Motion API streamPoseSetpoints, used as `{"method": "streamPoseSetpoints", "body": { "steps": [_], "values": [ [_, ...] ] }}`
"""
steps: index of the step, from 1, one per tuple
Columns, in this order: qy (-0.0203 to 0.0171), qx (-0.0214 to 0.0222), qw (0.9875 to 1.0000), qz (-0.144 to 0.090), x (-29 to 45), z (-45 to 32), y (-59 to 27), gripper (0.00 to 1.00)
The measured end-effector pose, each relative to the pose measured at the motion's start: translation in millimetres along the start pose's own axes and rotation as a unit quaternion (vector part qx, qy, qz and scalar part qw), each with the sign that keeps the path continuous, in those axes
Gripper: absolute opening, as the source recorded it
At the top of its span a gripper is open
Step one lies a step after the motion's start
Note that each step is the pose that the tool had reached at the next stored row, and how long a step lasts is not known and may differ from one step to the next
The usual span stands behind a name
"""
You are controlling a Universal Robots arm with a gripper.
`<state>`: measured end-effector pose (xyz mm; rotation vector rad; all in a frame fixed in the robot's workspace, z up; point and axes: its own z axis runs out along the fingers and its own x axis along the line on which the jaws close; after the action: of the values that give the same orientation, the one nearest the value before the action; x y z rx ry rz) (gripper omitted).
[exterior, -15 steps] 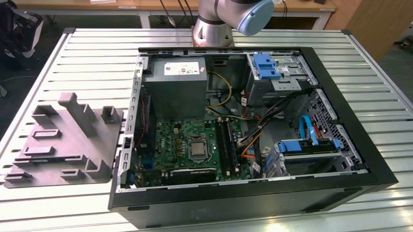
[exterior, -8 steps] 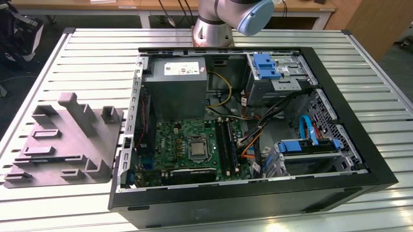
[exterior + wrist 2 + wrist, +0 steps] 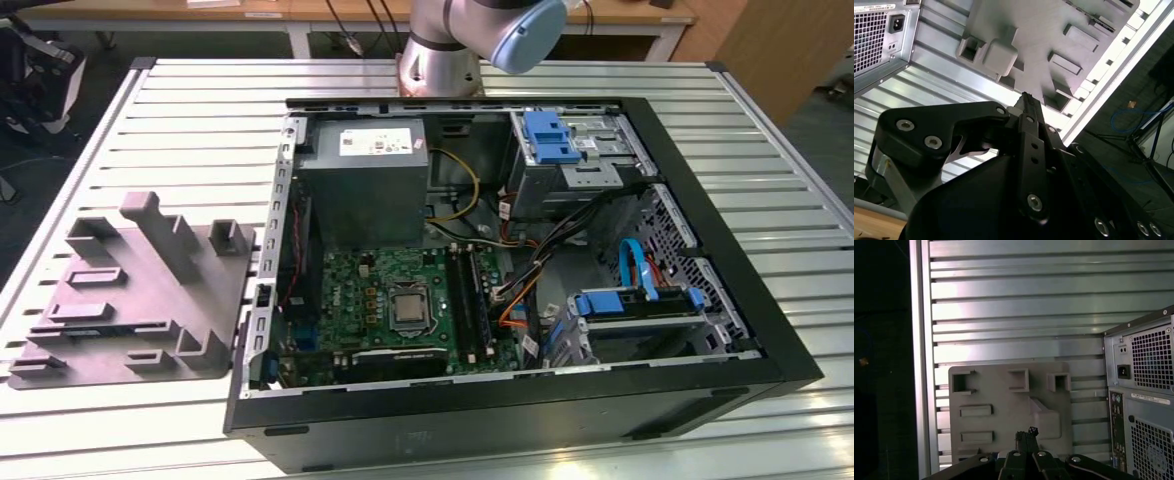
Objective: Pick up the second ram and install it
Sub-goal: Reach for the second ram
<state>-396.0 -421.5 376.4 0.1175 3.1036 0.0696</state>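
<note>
The end effector (image 3: 1026,434) hangs closed and empty-looking above the table (image 3: 1019,305). The grey holder tray (image 3: 999,422) lies directly beneath its tips, and the open computer case (image 3: 1146,390) stands off to one side. I cannot tell the second ram apart from the dark slots on the motherboard (image 3: 387,285). No grasp seems to be in hand, and any pick would call for parting the fingers first.

A ribbed metal surface (image 3: 1019,300) carries a grey tray (image 3: 1004,415) with rectangular recesses and raised blocks. Just beside the tray is the back of a case (image 3: 1144,390), showing a power socket (image 3: 1124,371), vent grilles (image 3: 1153,360) and ports. The black gripper (image 3: 1026,432) hangs over the tray's edge, fingers (image 3: 1021,436) pressed together. Dark floor (image 3: 879,365) lies beyond the surface's rim.
</note>
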Motion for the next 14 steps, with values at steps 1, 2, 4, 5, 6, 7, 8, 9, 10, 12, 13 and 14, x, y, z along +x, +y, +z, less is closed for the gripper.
{"method": "streamPoseSetpoints", "body": {
  "steps": [1, 2, 4, 5, 6, 7, 8, 9, 10, 12, 13, 14],
  "values": [
    [0.0, 0.0, 1.0, 0.0, 0.2, 0.4, -0.7, 0.1],
    [0.0, 0.0, 1.0, 0.0, 0.5, 0.7, -1.4, 0.1],
    [0.0, 0.0, 1.0, 0.0, 1.1, 1.4, -2.8, 0.1],
    [0.0, 0.0, 1.0, 0.0, 1.3, 1.7, -3.8, 0.1],
    [0.0, 0.0, 1.0, 0.0, 1.6, 2.0, -4.9, 0.1],
    [0.0, 0.0, 1.0, 0.0, 2.0, 2.3, -6.1, 0.1],
    [0.0, 0.0, 1.0, 0.0, 2.4, 2.6, -7.2, 0.1],
    [0.0001, 0.0, 1.0, 0.0, 2.7, 2.8, -8.5, 0.1],
    [0.0001, 0.0, 1.0, 0.0, 3.1, 3.0, -9.8, 0.1],
    [0.0, 0.0, 1.0, 0.0, 4.1, 3.6, -12.4, 0.1],
    [0.0, 0.0, 1.0, 0.0, 4.7, 4.0, -13.7, 0.1],
    [0.0, 0.0, 1.0, 0.0, 5.3, 4.3, -14.9, 0.1]
  ]
}}
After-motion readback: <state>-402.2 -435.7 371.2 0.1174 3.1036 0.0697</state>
